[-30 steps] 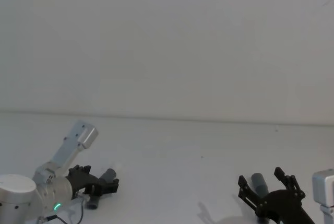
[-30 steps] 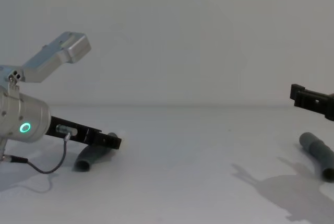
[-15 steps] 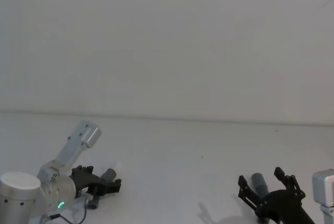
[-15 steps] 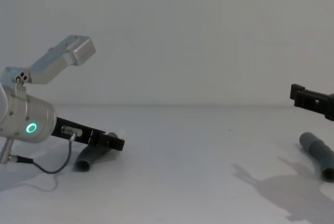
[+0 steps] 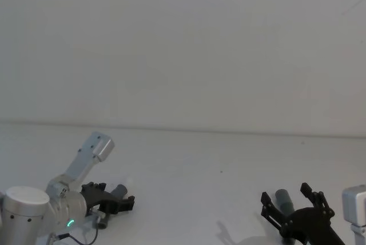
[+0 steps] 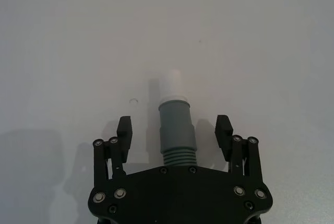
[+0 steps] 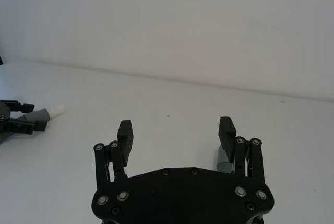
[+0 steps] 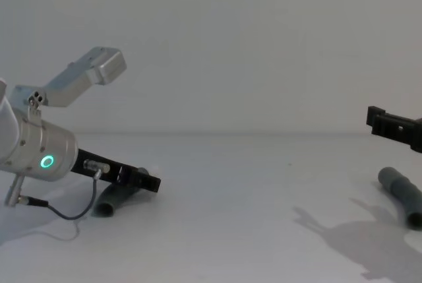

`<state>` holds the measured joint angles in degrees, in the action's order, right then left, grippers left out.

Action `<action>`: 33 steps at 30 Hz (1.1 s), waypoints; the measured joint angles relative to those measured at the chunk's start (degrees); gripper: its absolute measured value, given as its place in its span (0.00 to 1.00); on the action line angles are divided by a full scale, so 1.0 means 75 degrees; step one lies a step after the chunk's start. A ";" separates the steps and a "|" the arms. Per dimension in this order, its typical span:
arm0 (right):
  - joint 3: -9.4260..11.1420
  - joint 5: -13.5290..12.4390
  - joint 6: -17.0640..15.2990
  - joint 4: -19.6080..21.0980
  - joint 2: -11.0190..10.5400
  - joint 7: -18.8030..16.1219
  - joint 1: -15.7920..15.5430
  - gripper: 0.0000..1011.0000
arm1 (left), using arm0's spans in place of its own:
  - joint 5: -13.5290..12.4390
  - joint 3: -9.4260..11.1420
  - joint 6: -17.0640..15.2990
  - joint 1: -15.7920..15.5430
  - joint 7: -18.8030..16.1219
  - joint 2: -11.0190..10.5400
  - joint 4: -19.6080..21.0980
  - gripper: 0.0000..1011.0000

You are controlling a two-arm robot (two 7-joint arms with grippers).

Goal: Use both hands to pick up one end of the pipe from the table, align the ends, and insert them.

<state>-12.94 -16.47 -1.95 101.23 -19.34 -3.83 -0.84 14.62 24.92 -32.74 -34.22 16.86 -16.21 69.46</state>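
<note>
One pipe piece (image 6: 176,130) lies on the white table (image 5: 200,165), its grey cuff ending in a narrow white tip (image 6: 171,84). My left gripper (image 6: 174,130) is open and low over it, a finger on each side of the cuff without touching. The same gripper (image 8: 149,181) and piece (image 8: 113,200) show at the chest view's left. The other pipe piece (image 8: 401,192) lies at the right. My right gripper (image 7: 176,129) is open and hovers above it, the grey cuff (image 7: 223,159) peeking out behind one finger. In the head view this gripper (image 5: 289,198) covers most of that piece (image 5: 282,197).
A thin black cable (image 8: 62,213) loops from the left gripper back to the left arm. The table's far edge (image 5: 229,133) meets a plain grey wall. Between the two pipe pieces lies a broad stretch of bare table (image 8: 250,197).
My left arm has edged forward and to the right along its pipe piece, still open. The right gripper and both pipe pieces have stayed put.
</note>
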 joint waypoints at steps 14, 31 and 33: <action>0.0000 0.0001 0.0000 0.0000 0.0000 0.0000 0.0000 0.99 | -0.0031 -0.0007 -0.0040 -0.0038 0.0022 0.0049 -0.0063 0.56; 0.0000 0.0001 0.0000 0.0000 0.0000 0.0000 0.0000 0.99 | -0.0044 -0.0007 -0.0053 -0.0052 0.0033 0.0067 -0.0085 0.32; 0.0000 0.0000 0.0000 0.0000 0.0000 0.0000 0.0000 0.99 | -0.0045 -0.0007 -0.0055 -0.0053 0.0033 0.0068 -0.0086 0.32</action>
<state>-12.94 -16.46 -1.95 101.23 -19.34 -3.82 -0.84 14.28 24.87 -33.15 -34.62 17.11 -15.70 68.82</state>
